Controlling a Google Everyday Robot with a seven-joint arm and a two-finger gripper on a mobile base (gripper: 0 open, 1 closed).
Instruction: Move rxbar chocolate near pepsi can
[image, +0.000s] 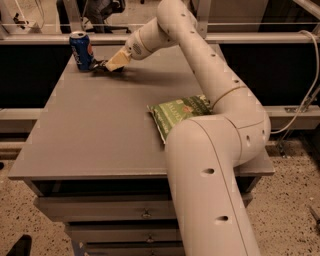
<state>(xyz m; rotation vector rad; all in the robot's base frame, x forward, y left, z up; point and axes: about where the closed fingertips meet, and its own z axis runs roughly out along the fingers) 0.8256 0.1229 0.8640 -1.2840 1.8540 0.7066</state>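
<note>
The pepsi can (81, 50) stands upright at the far left corner of the grey table (100, 130). My gripper (111, 64) reaches in from the right, low over the table just right of the can. It is opening around the rxbar chocolate (99, 66), a small dark flat bar that sticks out of the tips toward the can. The bar's left end lies close to the can's base, at or just above the tabletop. Its lettering does not show.
A green chip bag (177, 111) lies on the right half of the table, partly under my arm (210, 165). The table has drawers below its front edge. A rail and dark gap run behind the table.
</note>
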